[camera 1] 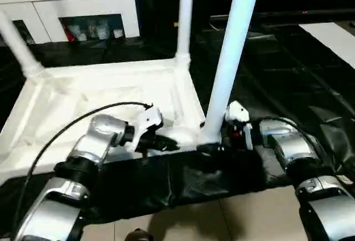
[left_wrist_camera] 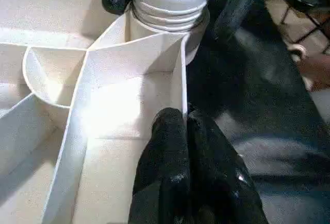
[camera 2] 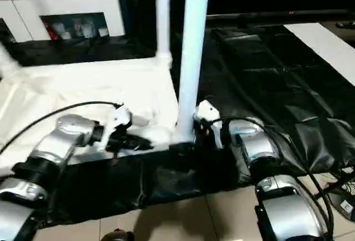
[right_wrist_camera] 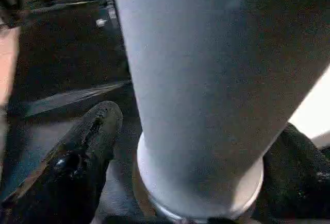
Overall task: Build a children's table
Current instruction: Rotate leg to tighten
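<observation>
A: Where's the small white plastic table (camera 1: 100, 94)?
B: Upside down on black sheeting (camera 1: 183, 180), legs up.
A: The claws?
B: Left gripper (left_wrist_camera: 180, 131) pinches the table's rim beside the near round white tube leg (camera 1: 230, 58); right gripper (right_wrist_camera: 185, 152) is spread around that leg's base.

The children's table (camera 1: 111, 94) is plain white all over: its ribbed underside, its rim and its round tube legs (camera 1: 230, 58), which take a faint bluish tone. It lies on a glossy black sheet (camera 1: 277, 86) with creases that catch pale glints. The floor (camera 1: 222, 221) in front is beige tile with darker joints. Both forearms are brushed silver with black bands and white housings; the left pincer (left_wrist_camera: 186, 147) has shiny black fingers, as does the right pincer (right_wrist_camera: 191, 162). The white cabinet (camera 1: 83, 8) behind holds red and possibly pale items, too blurred to name.
</observation>
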